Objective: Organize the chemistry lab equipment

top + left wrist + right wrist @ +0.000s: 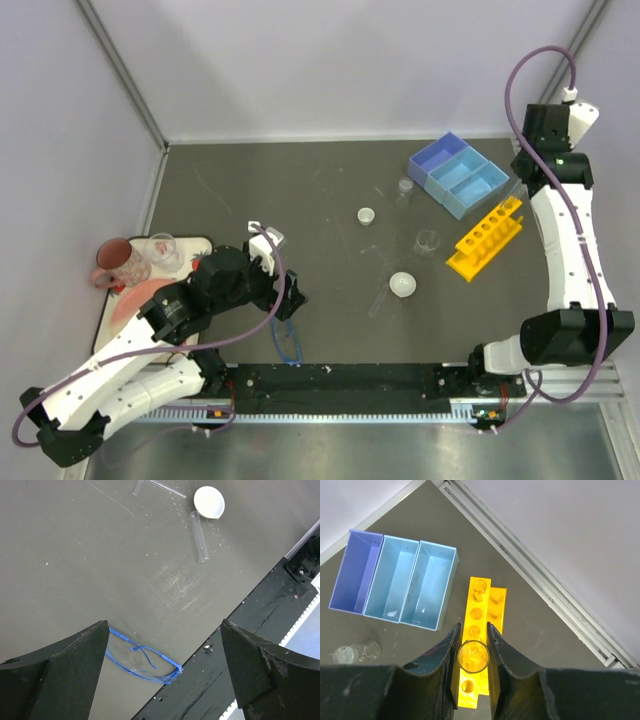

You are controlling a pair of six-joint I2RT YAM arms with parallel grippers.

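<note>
Right claw [473, 628]: fingers drawn in to a narrow gap, clamping a clear tube [473, 656] upright. The tube's open mouth is seen end-on, directly over the yellow rack [480, 605]. Whether its lower end touches the rack cannot be told. The three-compartment tray [395, 580] lies just left of the rack, apart from it. A beaker [428, 242] stands near the rack's left side.

Left claw [164, 627]: fingers spread wide, gripping nothing and touching nothing. It hovers above the goggles [142, 660], which lie flat well apart from the rack, to its near left, closer to the left finger. A white dish [209, 501] and a second tube [199, 536], lying on its side just beside the dish, sit between goggles and rack.
</note>
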